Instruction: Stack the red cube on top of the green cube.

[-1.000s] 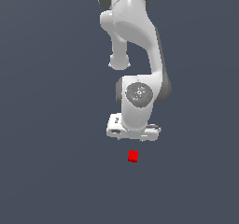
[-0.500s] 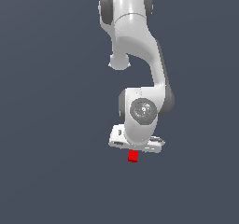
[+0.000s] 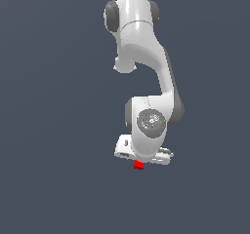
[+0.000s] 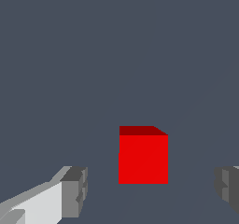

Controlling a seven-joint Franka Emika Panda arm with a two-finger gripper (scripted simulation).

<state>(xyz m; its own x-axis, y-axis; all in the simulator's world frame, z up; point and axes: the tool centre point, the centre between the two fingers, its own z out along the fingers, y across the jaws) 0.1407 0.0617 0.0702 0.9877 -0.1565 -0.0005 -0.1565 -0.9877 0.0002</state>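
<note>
The red cube [image 3: 139,165] lies on the dark grey floor, its upper edge covered by the white hand of the arm in the exterior view. In the wrist view the red cube [image 4: 143,157] sits between the two grey fingertips [image 4: 74,192], with a gap on each side. My gripper [image 4: 150,190] is open and straddles the cube without touching it. The green cube is out of view in both frames.
The white arm [image 3: 146,72] rises above the cube in the exterior view. Plain dark grey floor [image 3: 58,179] surrounds it.
The arm has come down over the red cube, so the hand now covers its upper edge; the cube has not moved.
</note>
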